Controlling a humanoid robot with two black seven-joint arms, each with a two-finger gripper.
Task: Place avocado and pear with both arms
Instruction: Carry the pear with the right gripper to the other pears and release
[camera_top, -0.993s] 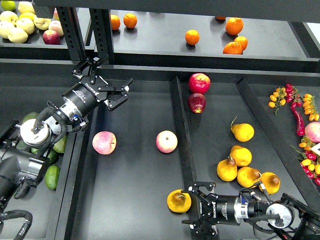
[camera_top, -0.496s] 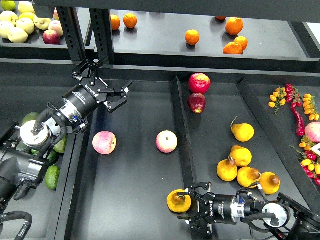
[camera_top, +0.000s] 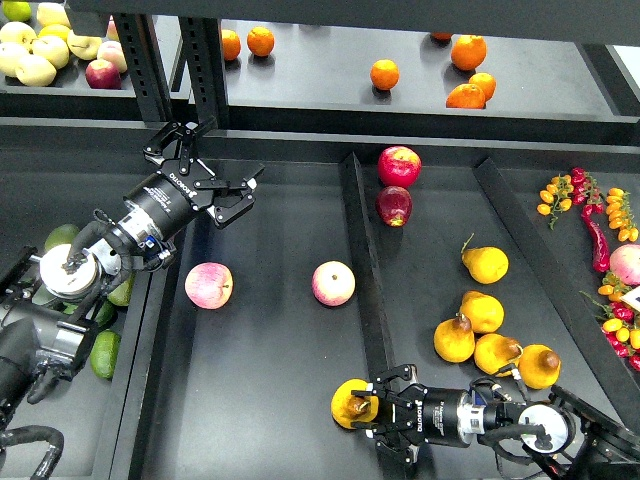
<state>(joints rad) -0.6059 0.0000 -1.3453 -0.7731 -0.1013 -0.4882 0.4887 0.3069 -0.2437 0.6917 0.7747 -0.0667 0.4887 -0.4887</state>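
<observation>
A golden pear (camera_top: 349, 405) with a dark dimple lies at the front of the middle tray, beside the divider. My right gripper (camera_top: 385, 412) comes in from the right at table level. Its fingers have closed most of the way and reach the pear's right side, one above and one below. Green avocados (camera_top: 104, 353) lie in the left tray, partly hidden behind my left arm, and another shows at the arm's far side (camera_top: 59, 236). My left gripper (camera_top: 213, 165) is open and empty, held above the back left of the middle tray, away from the avocados.
Two pink apples (camera_top: 208, 285) (camera_top: 333, 283) lie in the middle tray. Two red apples (camera_top: 399, 165) and several pears (camera_top: 484, 264) lie in the right tray. Raised dividers (camera_top: 362, 260) separate the trays. Oranges (camera_top: 384, 74) sit on the back shelf; chillies (camera_top: 597, 240) at far right.
My right gripper has moved left along the tray until its fingers reach the pear, which has shifted slightly left. My left gripper has barely moved.
</observation>
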